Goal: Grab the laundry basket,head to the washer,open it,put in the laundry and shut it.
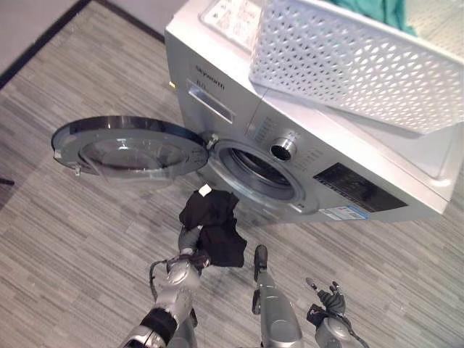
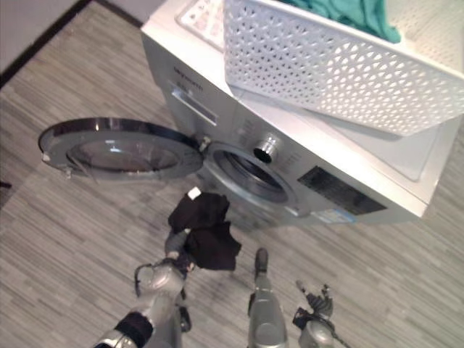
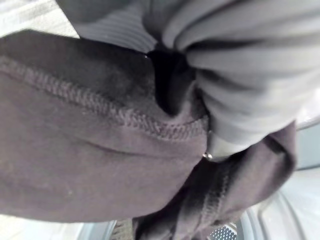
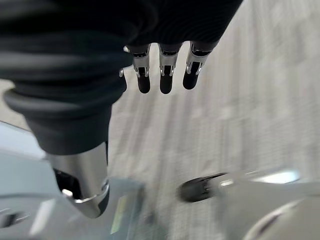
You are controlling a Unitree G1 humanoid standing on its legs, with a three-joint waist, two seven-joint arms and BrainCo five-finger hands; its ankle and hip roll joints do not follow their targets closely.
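One garment in hand: the left hand [image 1: 190,255] has its fingers curled round a black garment [image 1: 214,225], which hangs bunched just below and in front of the drum opening [image 1: 259,174], not yet inside it.
Door: the washer door [image 1: 127,147] stands swung fully open to the left, upright, hinged beside the opening; it is clear of the path from hand to drum.
Step in hand: loading. As I judge it, the hand should lift the cloth to the height of the opening, push well past the rim, and only then let go, so no sleeve or hem trails over the lip where the door would pinch it.
Washer: the silver washer [image 1: 377,156] has a round knob [image 1: 283,149] above the opening.
Basket: the white laundry basket [image 1: 348,61] sits on top of the washer, with teal cloth [image 2: 348,14] in it, so more laundry probably remains to load.
Right hand: the right hand [image 4: 162,70] hangs low near the floor [image 1: 87,239], fingers straight and holding nothing.
In the way: nothing lies between garment and drum.
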